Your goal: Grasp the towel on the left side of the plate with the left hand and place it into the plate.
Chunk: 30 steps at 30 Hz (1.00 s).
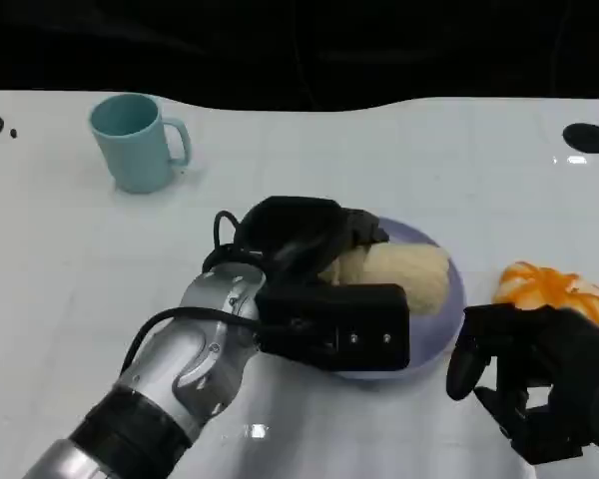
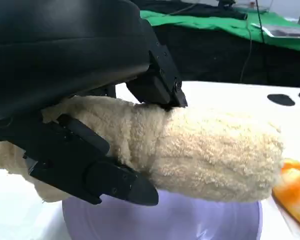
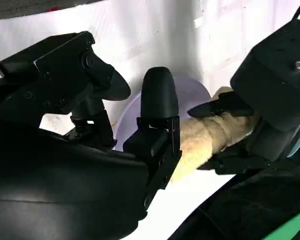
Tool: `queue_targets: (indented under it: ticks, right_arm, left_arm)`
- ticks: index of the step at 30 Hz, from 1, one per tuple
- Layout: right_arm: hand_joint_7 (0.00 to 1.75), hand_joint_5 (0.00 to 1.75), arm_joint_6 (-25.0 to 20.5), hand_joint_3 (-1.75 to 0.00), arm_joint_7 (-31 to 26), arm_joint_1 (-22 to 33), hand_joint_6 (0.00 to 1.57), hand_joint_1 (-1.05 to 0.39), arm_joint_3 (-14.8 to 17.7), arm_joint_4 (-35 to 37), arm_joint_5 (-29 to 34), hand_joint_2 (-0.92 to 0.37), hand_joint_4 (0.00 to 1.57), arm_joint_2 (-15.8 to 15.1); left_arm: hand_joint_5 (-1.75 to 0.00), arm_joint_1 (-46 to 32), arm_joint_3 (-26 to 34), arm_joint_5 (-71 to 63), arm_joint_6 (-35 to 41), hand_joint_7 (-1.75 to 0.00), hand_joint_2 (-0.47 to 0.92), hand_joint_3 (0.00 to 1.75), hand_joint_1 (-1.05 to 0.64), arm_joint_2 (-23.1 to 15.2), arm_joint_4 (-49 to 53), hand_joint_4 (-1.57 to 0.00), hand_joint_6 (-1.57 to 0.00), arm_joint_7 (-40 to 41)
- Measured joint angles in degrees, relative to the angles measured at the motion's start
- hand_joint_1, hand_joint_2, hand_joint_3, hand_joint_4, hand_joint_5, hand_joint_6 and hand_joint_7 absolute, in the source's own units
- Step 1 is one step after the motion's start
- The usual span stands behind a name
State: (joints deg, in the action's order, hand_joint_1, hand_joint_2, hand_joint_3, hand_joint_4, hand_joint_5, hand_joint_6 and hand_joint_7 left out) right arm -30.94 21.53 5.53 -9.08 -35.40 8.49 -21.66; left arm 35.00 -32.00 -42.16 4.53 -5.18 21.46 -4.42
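Fluffy cream towel, rolled cylinder

Pretty crowded around the plate, open table elsewhere

The left hand and towel sit over the plate, blocking its near-left side. The right hand crowds the near right, with an orange thing just right of the plate. The mug stands well off at far left; bare table between.
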Motion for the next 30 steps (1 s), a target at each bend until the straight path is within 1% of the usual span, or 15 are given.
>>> queue_targets:
  ticks: [3,4,7,14,16,18,22,26,27,29,30]
  right_arm:
    - [1.44,1.75,0.15,-1.08,0.00,0.00,0.71,0.03,0.01,0.17,-0.11,-0.57,0.74,0.02]
    - [1.44,1.75,0.15,-1.08,0.00,0.00,0.71,0.03,0.02,0.25,-0.14,-0.57,0.74,0.02]
    - [1.45,1.75,0.18,-1.08,0.00,-0.02,0.71,0.03,0.04,0.39,-0.21,-0.57,0.75,0.05]
    - [1.45,1.75,0.53,-1.08,0.00,-0.07,0.71,0.03,0.20,0.75,-0.22,-0.57,0.74,0.06]
    - [1.46,1.75,0.54,-1.09,0.00,-0.07,0.71,0.03,0.25,0.78,-0.22,-0.57,0.75,0.06]
    - [1.46,1.75,0.86,-1.09,0.01,-0.09,0.71,0.03,0.28,0.92,-0.23,-0.57,0.75,0.05]
    - [1.45,1.75,1.06,-1.09,0.03,-0.09,0.70,0.02,0.40,0.98,-0.24,-0.57,0.74,0.05]
    - [1.45,1.75,1.06,-1.08,0.06,-0.05,0.70,0.02,0.43,0.97,-0.23,-0.57,0.74,0.03]
    - [1.45,1.75,1.06,-1.08,0.06,-0.03,0.70,0.02,0.45,0.96,-0.23,-0.57,0.74,0.03]
    - [1.45,1.75,1.06,-1.08,0.06,0.01,0.70,0.02,0.46,0.95,-0.23,-0.57,0.74,0.03]
    - [1.45,1.75,1.06,-1.08,0.06,0.02,0.70,0.02,0.46,0.95,-0.23,-0.57,0.74,0.03]
  left_arm:
    - [-0.82,-0.08,0.09,0.13,-0.13,-0.02,0.92,0.21,-0.45,-1.14,-1.79,-0.53,-0.75,-1.45]
    - [-0.77,-0.21,0.21,0.28,-0.17,-0.02,0.92,0.21,-0.45,-1.66,-2.70,-0.55,-0.76,-2.22]
    - [-0.77,-1.67,1.21,1.84,-0.08,-0.02,0.92,0.20,-0.43,-3.28,-5.92,-0.66,-0.77,-5.04]
    - [-0.80,-5.53,3.66,5.06,0.07,-0.01,0.92,0.22,-0.43,-7.07,-13.22,-0.71,-0.76,-10.97]
    - [-0.78,-6.32,4.54,5.81,0.04,0.00,0.92,0.22,-0.43,-8.10,-16.13,-0.67,-0.71,-12.07]
    - [-0.71,-6.69,5.14,6.35,-0.10,0.00,0.92,0.21,-0.44,-8.76,-17.99,-0.54,-0.61,-12.55]
    - [-0.60,-6.76,5.39,6.66,-1.00,0.00,0.92,0.20,-0.46,-9.56,-18.47,-0.38,-0.49,-12.55]
    - [-0.51,-6.36,4.44,5.59,-1.71,0.00,0.92,0.20,-0.48,-9.51,-16.03,-0.39,-0.46,-12.54]
    - [-0.45,-6.13,4.25,5.24,-1.69,0.00,0.92,0.19,-0.48,-9.24,-15.10,-0.40,-0.45,-12.54]
    - [-0.41,-5.34,3.51,4.34,-1.46,0.00,0.92,0.18,-0.47,-8.38,-13.06,-0.41,-0.44,-12.53]
    - [-0.36,-5.00,3.33,4.20,-1.25,0.00,0.92,0.16,-0.50,-7.81,-12.24,-0.35,-0.39,-12.53]
